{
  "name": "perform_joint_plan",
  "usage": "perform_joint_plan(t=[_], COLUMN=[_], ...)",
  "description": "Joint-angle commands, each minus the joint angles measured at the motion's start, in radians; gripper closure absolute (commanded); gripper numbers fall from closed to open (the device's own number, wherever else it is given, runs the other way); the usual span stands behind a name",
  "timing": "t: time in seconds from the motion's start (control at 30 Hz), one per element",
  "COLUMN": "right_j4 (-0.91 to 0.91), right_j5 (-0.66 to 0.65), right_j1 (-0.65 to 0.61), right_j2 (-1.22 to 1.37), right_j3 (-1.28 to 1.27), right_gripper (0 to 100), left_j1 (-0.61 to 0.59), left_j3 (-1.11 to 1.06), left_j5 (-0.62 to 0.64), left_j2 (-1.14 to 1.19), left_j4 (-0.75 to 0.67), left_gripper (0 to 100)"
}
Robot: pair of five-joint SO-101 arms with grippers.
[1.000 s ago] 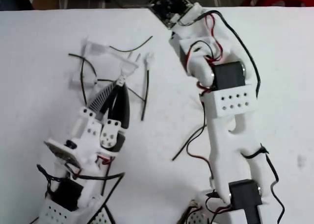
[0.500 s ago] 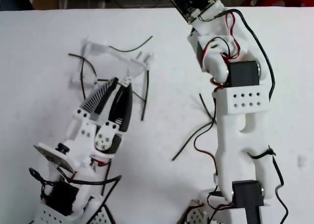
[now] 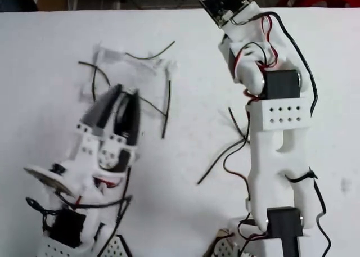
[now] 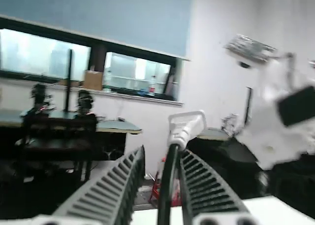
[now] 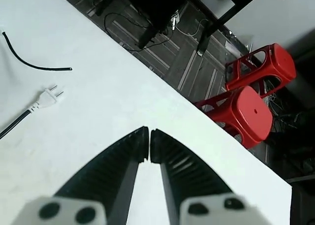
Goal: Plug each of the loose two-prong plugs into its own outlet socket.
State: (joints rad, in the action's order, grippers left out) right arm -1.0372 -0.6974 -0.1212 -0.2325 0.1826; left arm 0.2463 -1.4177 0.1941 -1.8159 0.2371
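My left gripper (image 4: 162,154) is shut on the black cable just below a white two-prong plug (image 4: 186,126), which is held up off the table and facing the room. From above, that gripper (image 3: 121,101) sits in front of pale white socket pieces (image 3: 112,56). A second white plug (image 3: 170,69) lies on the table with its black cable (image 3: 166,108) trailing toward the front. It also appears as the plug (image 5: 47,97) in the right wrist view. My right gripper (image 5: 149,135) is shut on nothing, above bare table near the far edge.
Loose black wire pieces (image 3: 152,55) lie around the sockets, and one curved wire (image 5: 29,62) lies beyond the second plug. The right arm (image 3: 278,139) stretches along the table's right side, with its wiring (image 3: 219,158) beside it. Red stools (image 5: 246,107) stand past the table edge.
My left gripper has drawn back to the left and tilted up, lifting a plug off the table. The right arm swung right, then stayed almost still.
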Motion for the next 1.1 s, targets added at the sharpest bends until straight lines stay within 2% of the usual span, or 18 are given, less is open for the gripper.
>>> perform_joint_plan(t=[0.0,0.43,0.53,0.67,0.83,0.93,1.07], right_j4=[-0.005,-0.001,0.001,-0.005,-0.045,-0.091,-0.125], right_j5=[-0.005,-0.029,-0.072,-0.072,-0.072,-0.071,-0.032], right_j1=[0.012,0.012,0.013,0.054,0.108,0.142,0.196], right_j2=[-0.035,-0.042,-0.042,-0.044,-0.044,-0.044,-0.044], right_j3=[0.038,-0.026,-0.060,-0.100,-0.203,-0.267,-0.338], right_gripper=[97.9,97.9,97.9,97.9,97.9,97.9,97.8], left_j1=[-0.114,-0.068,-0.076,-0.142,-0.286,-0.309,-0.311], left_j3=[0.049,0.048,0.026,-0.037,-0.037,0.038,0.232], left_j5=[0.207,0.190,0.115,0.061,0.061,0.061,0.061], left_j2=[-0.007,-0.005,-0.005,-0.004,0.010,0.124,0.407], left_j4=[-0.006,-0.006,0.028,0.112,0.166,0.215,0.299], left_gripper=[88,88,88,88,88,88,88])
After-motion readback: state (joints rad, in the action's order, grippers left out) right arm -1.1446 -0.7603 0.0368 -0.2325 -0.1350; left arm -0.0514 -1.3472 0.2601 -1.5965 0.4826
